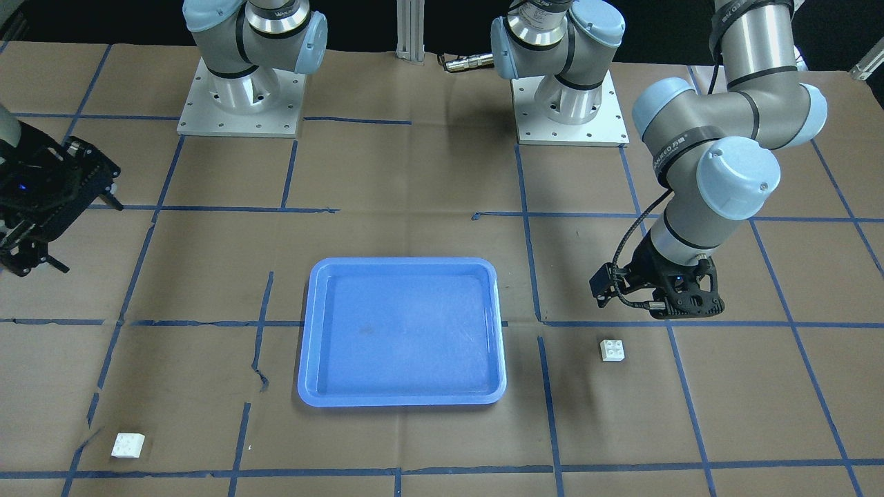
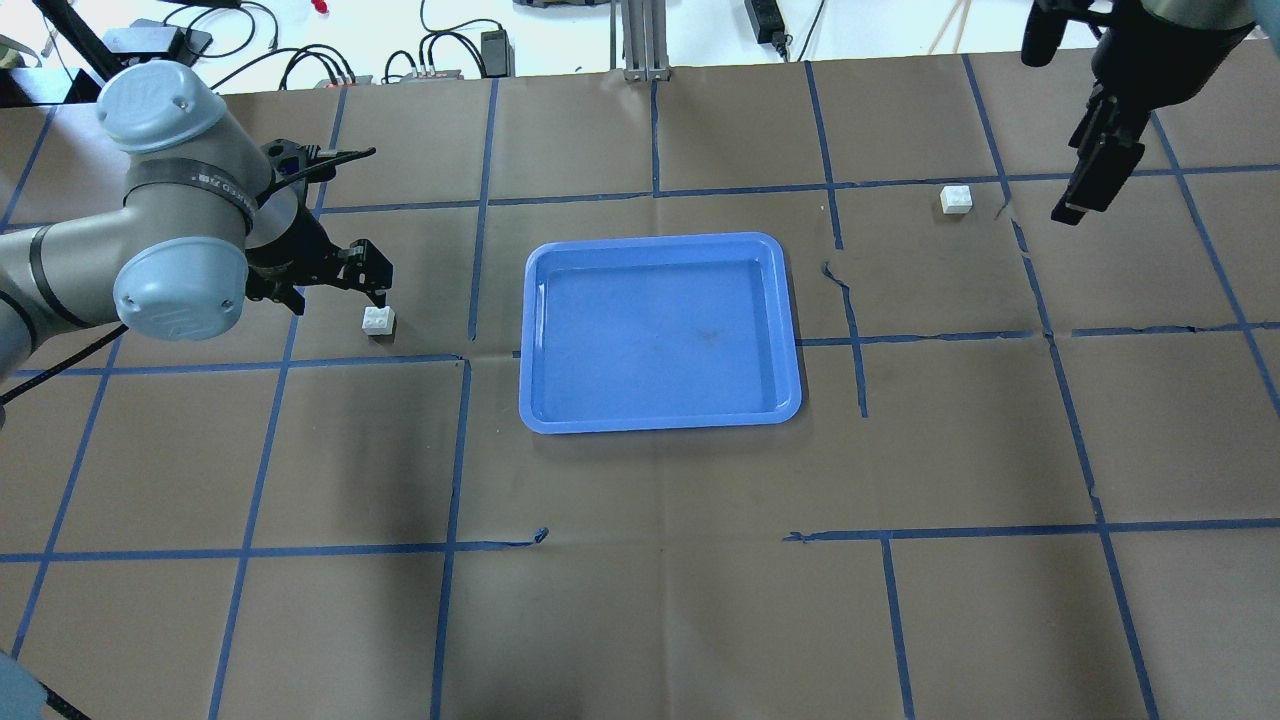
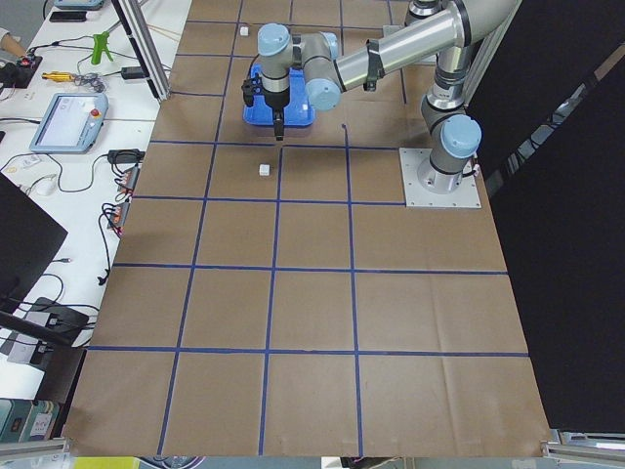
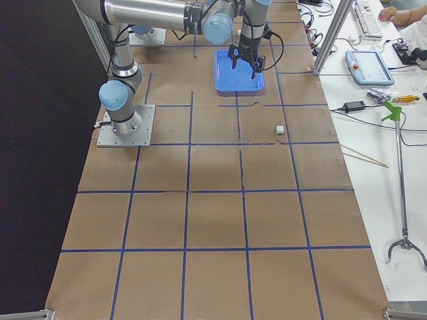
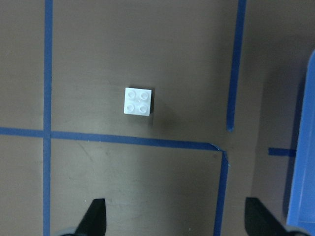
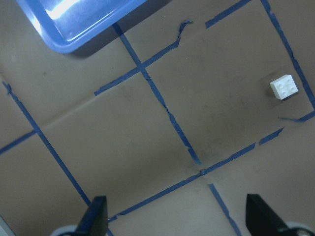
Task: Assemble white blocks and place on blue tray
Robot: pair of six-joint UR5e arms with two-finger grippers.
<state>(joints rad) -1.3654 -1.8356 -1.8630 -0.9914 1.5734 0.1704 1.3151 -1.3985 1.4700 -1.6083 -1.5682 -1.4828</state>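
Observation:
One white block (image 2: pixel 378 320) lies on the brown paper, left of the blue tray (image 2: pixel 660 245). My left gripper (image 2: pixel 335 282) hovers just behind it, open and empty. In the left wrist view the block (image 5: pixel 138 101) sits ahead of the spread fingertips (image 5: pixel 96 216). The other white block (image 2: pixel 956 199) lies far right of the tray. My right gripper (image 2: pixel 1075 205) hangs to its right, raised, open and empty. In the right wrist view that block (image 6: pixel 284 87) is at the upper right. The tray holds nothing.
The two arm bases (image 1: pixel 242 96) (image 1: pixel 572 103) stand at the robot's side of the table. The brown paper has blue tape lines and small tears (image 2: pixel 838 280). Desks with a tablet (image 3: pixel 68 122) and tools (image 4: pixel 393 107) run along the operators' side.

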